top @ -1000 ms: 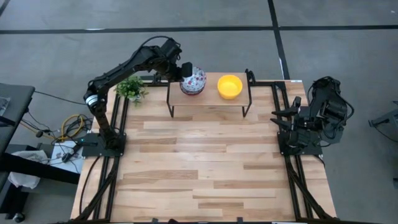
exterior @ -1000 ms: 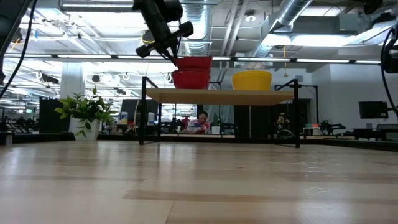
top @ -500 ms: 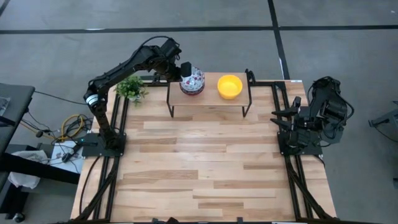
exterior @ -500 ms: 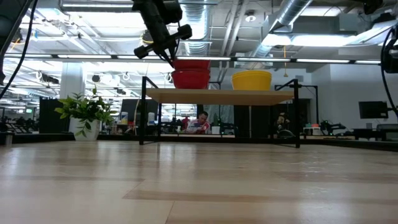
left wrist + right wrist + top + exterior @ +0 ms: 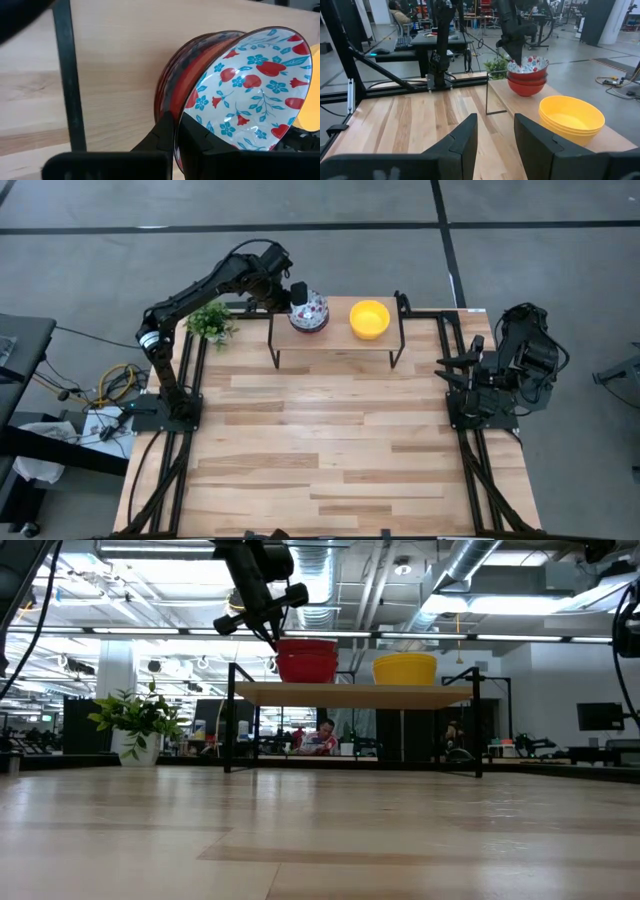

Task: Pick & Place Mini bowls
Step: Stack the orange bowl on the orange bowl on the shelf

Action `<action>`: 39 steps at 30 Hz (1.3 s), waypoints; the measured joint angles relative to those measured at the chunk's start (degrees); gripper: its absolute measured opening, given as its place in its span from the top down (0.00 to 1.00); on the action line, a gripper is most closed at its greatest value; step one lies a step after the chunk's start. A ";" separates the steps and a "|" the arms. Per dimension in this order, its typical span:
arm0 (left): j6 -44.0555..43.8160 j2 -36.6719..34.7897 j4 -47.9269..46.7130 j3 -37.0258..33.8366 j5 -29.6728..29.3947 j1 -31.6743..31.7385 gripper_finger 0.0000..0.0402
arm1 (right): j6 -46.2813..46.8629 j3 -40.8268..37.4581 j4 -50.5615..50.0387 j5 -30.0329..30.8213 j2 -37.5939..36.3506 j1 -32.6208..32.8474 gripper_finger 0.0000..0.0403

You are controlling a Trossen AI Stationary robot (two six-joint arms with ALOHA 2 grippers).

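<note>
— How many floral bowls (image 5: 245, 95) are sitting in that stack?

— Can't tell; the top one is covering the rest just beyond the left gripper (image 5: 176, 131), whose fingers are running off the wrist picture's edge.

— And the yellow stack (image 5: 571, 118)?

— Beyond the right gripper's fingers (image 5: 460, 145); its stacked rims are showing, more than one bowl.

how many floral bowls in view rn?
3, stacked at the shelf's left end: two nested, the top floral bowl pinched at its rim by the left end effector. Others may be hidden.

Even bright overhead light, soft faint shadows, ceiling lamp glare, blurred close wrist foreground
</note>
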 joint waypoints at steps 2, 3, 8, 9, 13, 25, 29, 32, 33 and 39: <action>-0.15 0.52 -0.13 0.00 0.46 -0.09 0.98 | 0.00 0.00 -0.02 0.00 0.00 -0.01 0.71; -0.15 0.84 -0.16 0.00 0.54 -0.14 0.98 | 0.00 0.00 -0.02 0.00 0.00 0.01 0.71; 0.02 1.21 0.09 0.00 1.11 -0.21 0.98 | 0.00 0.00 0.00 -0.02 0.02 0.00 0.71; 0.02 1.21 0.20 0.00 1.11 -0.20 0.98 | 0.02 0.00 0.00 -0.08 0.02 0.00 0.71; 0.20 1.13 0.26 0.00 1.13 -0.20 0.97 | 0.02 0.00 0.00 -0.26 0.02 0.00 0.71; 0.61 1.03 0.71 0.00 1.49 -0.18 0.88 | 0.02 0.00 0.00 -1.29 0.02 0.00 0.71; 0.72 0.86 0.71 0.00 1.57 -0.14 0.85 | 0.02 0.00 0.02 -1.31 0.02 -0.01 0.71; 0.72 0.52 0.76 0.00 1.79 -0.12 0.83 | 0.02 0.00 0.21 -1.41 0.02 -0.01 0.71; 0.72 0.34 0.73 0.00 1.85 -0.09 0.82 | 0.02 0.00 0.23 -1.46 0.02 0.01 0.71; 0.72 -1.44 0.88 0.00 1.58 -0.12 0.82 | 0.02 0.00 0.25 -1.49 0.02 0.01 0.71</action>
